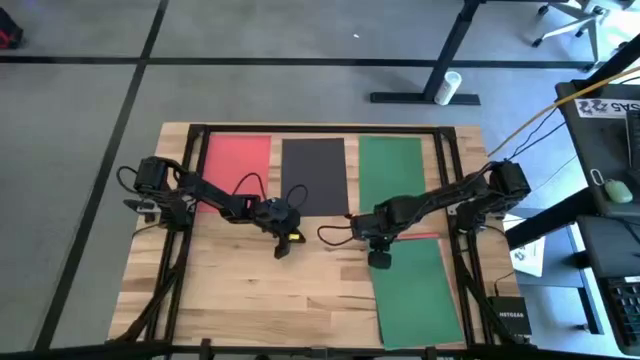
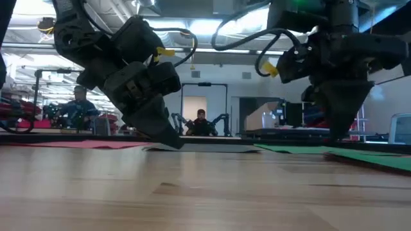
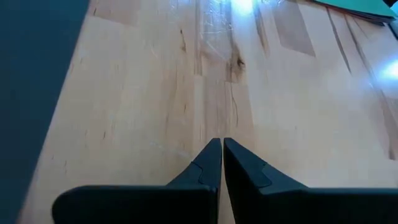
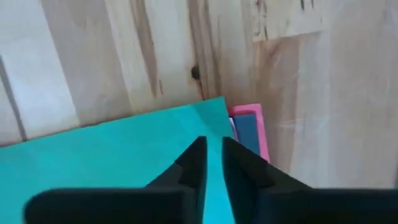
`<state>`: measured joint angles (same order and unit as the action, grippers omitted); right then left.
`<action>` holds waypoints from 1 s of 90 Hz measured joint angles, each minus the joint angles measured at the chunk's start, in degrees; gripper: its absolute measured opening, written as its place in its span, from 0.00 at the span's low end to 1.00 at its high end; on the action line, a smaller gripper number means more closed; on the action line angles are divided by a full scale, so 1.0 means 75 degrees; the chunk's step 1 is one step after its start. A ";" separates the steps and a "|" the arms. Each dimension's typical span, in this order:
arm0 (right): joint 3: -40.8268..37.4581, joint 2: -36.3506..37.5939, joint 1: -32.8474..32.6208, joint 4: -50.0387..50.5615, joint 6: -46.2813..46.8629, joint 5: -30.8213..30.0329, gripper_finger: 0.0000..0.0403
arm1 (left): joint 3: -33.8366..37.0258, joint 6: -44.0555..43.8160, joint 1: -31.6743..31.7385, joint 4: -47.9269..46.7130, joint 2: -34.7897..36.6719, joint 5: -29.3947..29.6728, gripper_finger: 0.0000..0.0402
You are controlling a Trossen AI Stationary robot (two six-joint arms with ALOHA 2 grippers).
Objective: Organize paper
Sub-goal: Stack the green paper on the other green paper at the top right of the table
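Wooden boards make the table (image 1: 250, 290), which stands on a grey floor with dark lines. Along its far edge lie three sheets of paper side by side: a red sheet (image 1: 238, 160) on the left, a black sheet (image 1: 314, 175) in the middle and a green sheet (image 1: 392, 165) on the right. A second green sheet (image 1: 418, 295) lies at the near right. All are flat, matte and plain. In the right wrist view, corners of a pink sheet (image 4: 264, 134) and a blue sheet (image 4: 247, 132) stick out from under green paper. The left gripper (image 1: 282, 247) is over bare wood near the black sheet, its fingers (image 3: 211, 163) clenched together. The right gripper (image 1: 380, 258) is over the near green sheet, its fingers (image 4: 198, 155) almost closed; whether they pinch the paper I cannot tell. A dark box (image 1: 508, 315) right of the table carries small writing, perhaps "NETGEAR".
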<state>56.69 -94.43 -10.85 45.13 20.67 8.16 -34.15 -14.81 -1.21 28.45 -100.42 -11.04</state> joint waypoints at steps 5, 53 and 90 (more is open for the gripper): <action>-0.0044 0.0000 0.0000 -0.0025 0.0003 0.0047 0.19 | 0.0000 -0.0003 0.0000 0.0003 0.0000 -0.0001 0.00; -0.0941 0.0007 0.0000 -0.0665 0.0198 -0.0175 0.29 | 0.0000 0.0023 0.0000 -0.0003 0.0000 0.0000 0.00; -0.1012 0.0026 0.0000 -0.0639 0.0211 -0.0628 0.01 | 0.0000 0.0026 0.0002 -0.0011 0.0000 0.0001 0.00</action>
<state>49.10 -94.24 -10.85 40.34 22.25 3.45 -34.15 -14.61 -1.20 28.37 -100.42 -11.03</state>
